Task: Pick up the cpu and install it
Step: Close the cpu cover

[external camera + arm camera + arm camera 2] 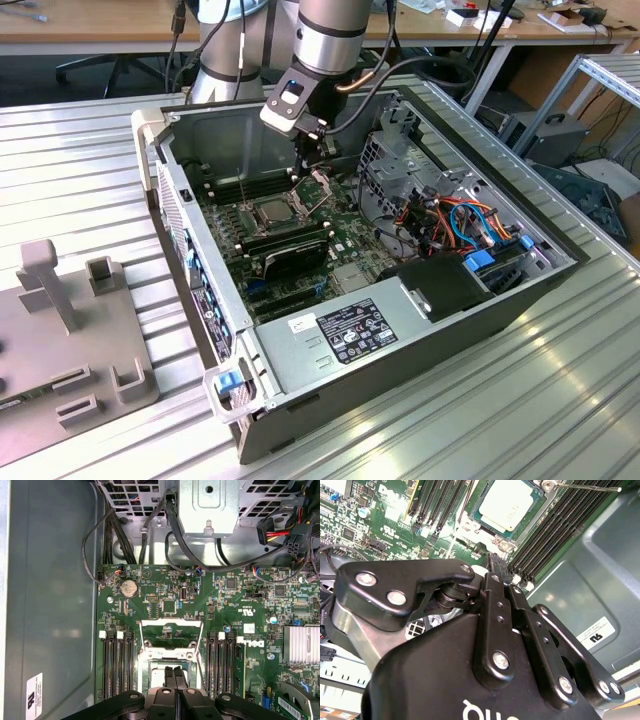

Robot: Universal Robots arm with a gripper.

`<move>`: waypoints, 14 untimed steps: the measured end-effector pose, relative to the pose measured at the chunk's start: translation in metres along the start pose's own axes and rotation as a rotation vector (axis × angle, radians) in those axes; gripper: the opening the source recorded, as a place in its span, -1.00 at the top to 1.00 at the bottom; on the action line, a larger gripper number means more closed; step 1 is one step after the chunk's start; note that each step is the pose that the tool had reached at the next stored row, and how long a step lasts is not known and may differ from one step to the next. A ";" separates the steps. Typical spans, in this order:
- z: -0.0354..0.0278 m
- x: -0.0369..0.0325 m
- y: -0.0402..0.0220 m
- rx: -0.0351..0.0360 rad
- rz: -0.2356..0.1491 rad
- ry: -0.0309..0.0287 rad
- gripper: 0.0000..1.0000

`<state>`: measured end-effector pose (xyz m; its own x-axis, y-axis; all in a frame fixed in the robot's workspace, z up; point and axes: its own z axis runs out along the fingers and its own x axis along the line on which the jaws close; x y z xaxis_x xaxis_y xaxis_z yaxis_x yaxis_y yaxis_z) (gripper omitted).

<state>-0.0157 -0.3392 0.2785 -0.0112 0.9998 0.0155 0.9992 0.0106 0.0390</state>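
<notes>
Second wrist view: cpu (507, 502) between slots (555, 525), beyond claw (495, 562)

Looks like a robotics lab: robot arm (335, 35) over an open computer case (400, 372) on a ribbed metal surface (80, 130), cluttered wooden desk (100, 25) behind.

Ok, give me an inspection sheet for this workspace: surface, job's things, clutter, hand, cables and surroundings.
Surface: ribbed aluminium table carrying an open computer case.
Job's things: cpu lies in the socket; hinged frame is raised open.
Clutter: grey fixture plate on the table at the exterior view's left.
Hand: hand is shut, holds nothing, and is just over the socket.
Cables: orange and blue cables bundled inside the case.
Surroundings: wooden desks behind the table.
</notes>
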 end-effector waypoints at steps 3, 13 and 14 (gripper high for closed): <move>0.0000 0.0000 0.0008 -0.0001 0.000 0.0000 0.79; 0.0001 0.0000 0.0019 0.0000 0.000 0.0001 0.79; 0.0001 0.0000 0.0019 0.0000 0.000 0.0000 0.79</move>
<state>-0.0138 -0.3392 0.2785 -0.0112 0.9998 0.0155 0.9992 0.0106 0.0390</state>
